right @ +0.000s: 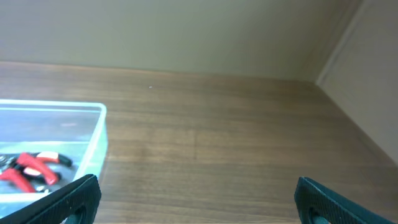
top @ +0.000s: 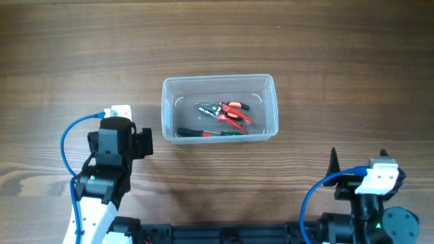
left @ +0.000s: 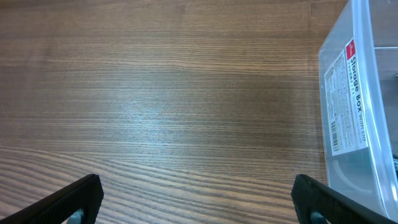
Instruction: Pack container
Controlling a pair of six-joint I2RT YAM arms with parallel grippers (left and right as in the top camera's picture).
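The clear plastic container [top: 169, 88] stands at the middle of the table. Inside it lie red-handled pliers [top: 232, 114] and a green-handled screwdriver [top: 210, 133]. Its labelled side shows at the right of the left wrist view [left: 354, 112], and its corner with the pliers [right: 31, 168] at the left of the right wrist view [right: 99, 124]. My left gripper [left: 199, 202] is open and empty over bare wood, left of the container. My right gripper [right: 199, 202] is open and empty, near the front right edge, away from the container.
The left arm [top: 112, 152] sits front left with a blue cable. The right arm [top: 373, 183] sits at the front right corner. A wall and the table's far right edge [right: 354, 124] show in the right wrist view.
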